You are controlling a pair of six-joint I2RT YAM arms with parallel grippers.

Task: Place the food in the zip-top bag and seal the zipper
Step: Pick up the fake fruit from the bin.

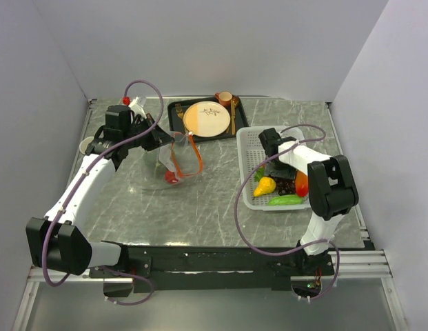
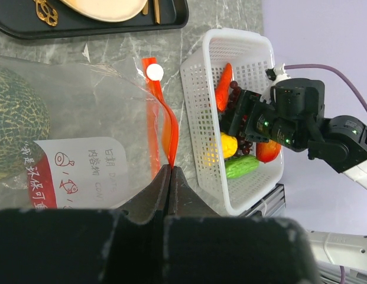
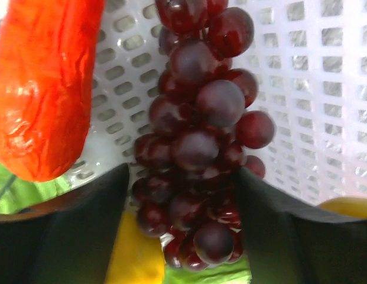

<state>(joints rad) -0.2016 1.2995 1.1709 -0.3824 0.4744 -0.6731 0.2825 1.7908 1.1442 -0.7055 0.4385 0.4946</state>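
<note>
The clear zip-top bag (image 1: 174, 160) stands left of centre, and my left gripper (image 2: 170, 168) is shut on the orange-red zipper (image 2: 169, 133) at its mouth, holding it up. A green melon (image 2: 15, 127) lies inside the bag. In the white basket (image 1: 247, 148), my right gripper (image 3: 182, 177) is open. Its fingers straddle the dark purple grapes (image 3: 195, 130), close against both sides. The carrot (image 3: 44, 89) lies to the left of the grapes. The yellow pear (image 1: 265, 185) and green cucumber (image 1: 286, 200) sit at the basket's near end.
A black tray (image 1: 174, 124) with a plate (image 1: 207, 118), cutlery and a brown cup (image 1: 224, 98) sits at the back centre. A pale cup (image 1: 86, 145) stands by the left wall. Grey walls enclose the marble table on three sides.
</note>
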